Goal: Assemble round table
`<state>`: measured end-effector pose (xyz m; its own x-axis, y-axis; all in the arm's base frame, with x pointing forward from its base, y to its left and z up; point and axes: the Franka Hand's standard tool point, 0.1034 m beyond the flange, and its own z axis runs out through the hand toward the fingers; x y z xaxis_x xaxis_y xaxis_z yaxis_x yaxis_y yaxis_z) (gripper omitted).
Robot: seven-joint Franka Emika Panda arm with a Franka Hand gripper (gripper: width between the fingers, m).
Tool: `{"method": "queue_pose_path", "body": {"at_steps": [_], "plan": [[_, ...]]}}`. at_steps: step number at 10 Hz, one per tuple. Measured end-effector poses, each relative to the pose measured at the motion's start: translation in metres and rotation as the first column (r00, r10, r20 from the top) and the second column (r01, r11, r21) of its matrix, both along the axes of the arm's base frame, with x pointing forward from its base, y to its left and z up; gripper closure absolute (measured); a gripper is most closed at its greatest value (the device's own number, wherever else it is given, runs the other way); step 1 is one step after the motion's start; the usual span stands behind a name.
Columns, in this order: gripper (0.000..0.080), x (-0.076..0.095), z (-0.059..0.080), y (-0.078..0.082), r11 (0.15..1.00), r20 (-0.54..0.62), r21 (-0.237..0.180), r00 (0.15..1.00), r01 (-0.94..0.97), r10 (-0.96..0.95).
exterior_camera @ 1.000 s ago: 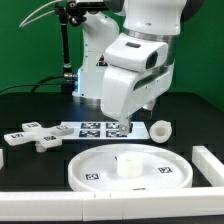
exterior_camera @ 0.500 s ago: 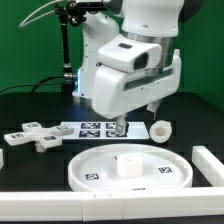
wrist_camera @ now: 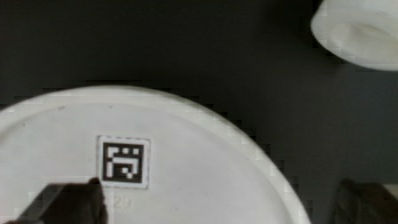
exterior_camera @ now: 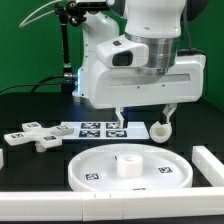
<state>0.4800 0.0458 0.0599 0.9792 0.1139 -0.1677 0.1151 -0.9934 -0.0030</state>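
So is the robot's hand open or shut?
Open. The gripper has its fingers far apart, with nothing held between them.

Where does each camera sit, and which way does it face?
Exterior view: off the arm, slightly above the table, facing the arm's base; it shows the arm and the open gripper, plus the disc top and the cross-shaped foot.
Wrist view: on the wrist, looking down at the table; only two dark fingertips show.
Both see the disc top and the leg.
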Motion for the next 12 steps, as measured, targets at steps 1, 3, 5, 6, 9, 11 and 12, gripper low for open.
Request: {"method": "queue_pose_path", "body": {"at_steps": [1,3,5,6,9,11,12], "plan": [[0.0151,0.0,0.0,0.001,0.998,0.0,-0.007,0.999,0.054,-0.054],[0.0151,-0.002,-0.002,0.004,0.975,0.004,-0.007,0.975,0.22,-0.22],[0.0151,-0.016,-0.013,0.009,0.895,-0.007,0.026,0.895,0.446,-0.446],[0.0151,-0.019,-0.015,0.015,0.838,-0.014,0.053,0.839,0.544,-0.544],[0.0151,-0.022,-0.016,0.026,0.727,-0.029,0.075,0.73,0.683,-0.683],[0.0151,-0.024,-0.017,0.025,0.738,-0.043,0.071,0.741,0.672,-0.67],[0.0151,-0.027,-0.021,0.027,0.742,-0.03,0.074,0.745,0.666,-0.666]]}}
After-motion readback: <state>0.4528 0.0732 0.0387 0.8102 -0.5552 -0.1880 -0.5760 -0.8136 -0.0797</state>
